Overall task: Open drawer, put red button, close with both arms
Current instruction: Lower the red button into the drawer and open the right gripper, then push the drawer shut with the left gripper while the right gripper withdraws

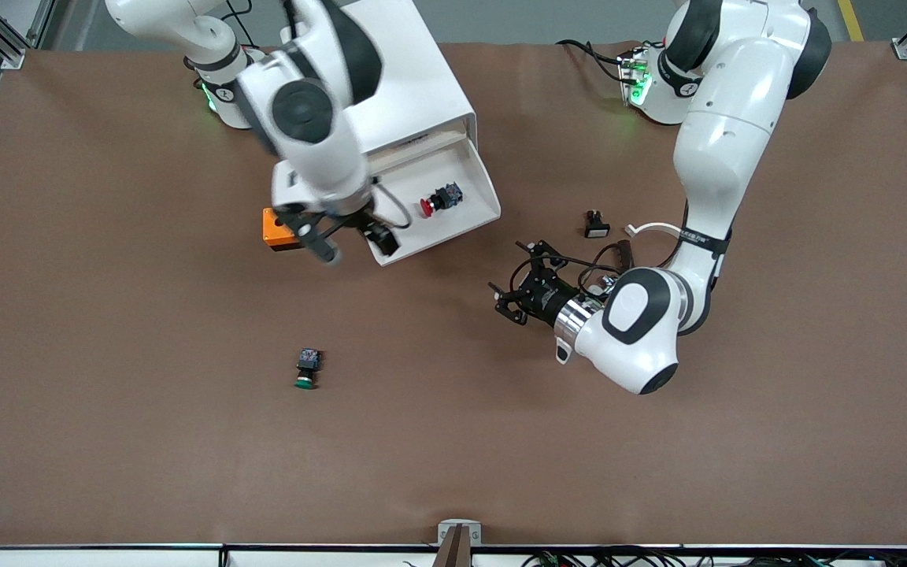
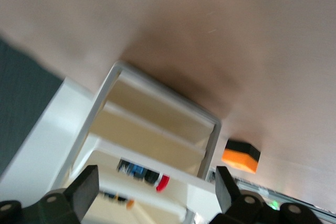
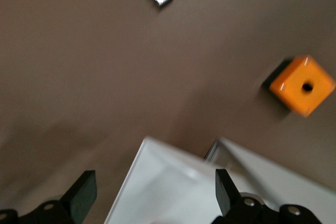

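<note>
Red button (image 1: 436,200) lies on its side in the pulled-out drawer (image 1: 475,211) of the white cabinet (image 1: 410,87), its red cap pointing toward the right arm's end of the desk (image 1: 107,354); the left wrist view catches a sliver of that cap (image 2: 162,183) inside the drawer.

Right arm (image 1: 312,126) reaches down from its base over the cabinet, its wrist bent low above the drawer's front corner. Its claw (image 1: 351,240) hangs over that corner and the desk just beside the orange box (image 1: 279,230), fingers (image 3: 83,192) spread wide with nothing between them.

Left arm (image 1: 725,150) comes down from its base, folds at the elbow and lays its forearm low and nearly level, wrist turned toward the drawer. Its claw (image 1: 505,303) hovers over bare desk near the drawer's front (well apart from it), fingers (image 2: 84,188) wide open and empty.

A green-capped switch (image 1: 308,368) lies alone on the desk, nearer the front camera than the orange box. A small black part (image 1: 596,224) rests near the left arm's forearm.
</note>
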`<state>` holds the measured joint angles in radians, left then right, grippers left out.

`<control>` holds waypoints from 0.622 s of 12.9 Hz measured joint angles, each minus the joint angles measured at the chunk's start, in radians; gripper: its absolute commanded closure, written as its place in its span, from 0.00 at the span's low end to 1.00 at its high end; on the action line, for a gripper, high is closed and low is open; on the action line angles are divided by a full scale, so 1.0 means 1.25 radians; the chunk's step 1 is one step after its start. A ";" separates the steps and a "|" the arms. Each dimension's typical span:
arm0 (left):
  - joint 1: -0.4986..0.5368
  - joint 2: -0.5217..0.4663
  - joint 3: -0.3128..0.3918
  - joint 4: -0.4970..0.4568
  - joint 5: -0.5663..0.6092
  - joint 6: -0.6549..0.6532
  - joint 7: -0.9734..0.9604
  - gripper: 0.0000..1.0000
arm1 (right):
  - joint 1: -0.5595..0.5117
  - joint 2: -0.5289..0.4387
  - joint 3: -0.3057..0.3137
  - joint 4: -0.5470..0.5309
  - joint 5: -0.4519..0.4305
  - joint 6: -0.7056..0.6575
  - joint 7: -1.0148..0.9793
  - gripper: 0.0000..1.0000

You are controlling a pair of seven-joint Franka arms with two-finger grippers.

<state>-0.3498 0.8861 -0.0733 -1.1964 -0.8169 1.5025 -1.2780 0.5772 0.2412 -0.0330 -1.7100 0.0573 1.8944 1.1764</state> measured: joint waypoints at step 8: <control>-0.152 -0.108 -0.002 -0.016 0.372 0.334 0.053 0.01 | -0.394 -0.041 -0.003 0.044 -0.016 -0.174 -0.812 0.00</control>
<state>-0.5402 0.7510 -0.0764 -1.2165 -0.3521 1.9202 -1.2119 0.0849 0.1895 -0.0373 -1.6553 0.0372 1.6766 0.1612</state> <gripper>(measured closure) 0.013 0.000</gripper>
